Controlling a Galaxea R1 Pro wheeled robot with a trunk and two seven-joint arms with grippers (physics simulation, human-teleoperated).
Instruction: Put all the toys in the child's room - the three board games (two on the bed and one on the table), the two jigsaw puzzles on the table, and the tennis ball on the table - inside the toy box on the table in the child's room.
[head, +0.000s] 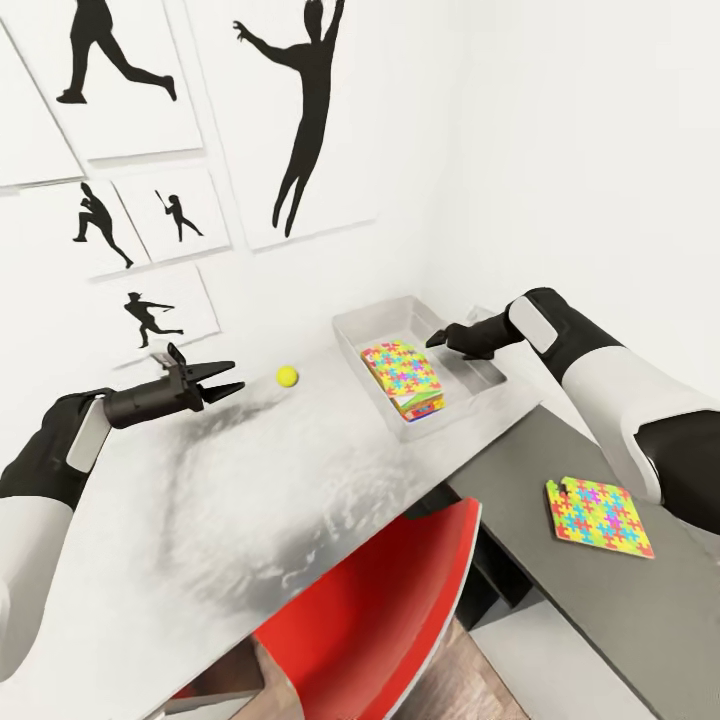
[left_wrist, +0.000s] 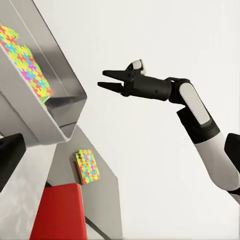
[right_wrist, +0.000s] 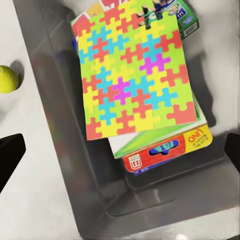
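Note:
The grey toy box stands on the pale table near the wall. In it a jigsaw puzzle lies on top of stacked board games; in the right wrist view the puzzle covers a green-edged box and a red and yellow one. My right gripper hovers open and empty above the box. The tennis ball rests on the table left of the box, just beyond my open left gripper. A second jigsaw puzzle lies on the lower dark cabinet top.
A red chair is tucked under the table's near edge. The white wall with black baseball-player silhouettes rises right behind the table and the toy box. In the left wrist view the right arm reaches over the box.

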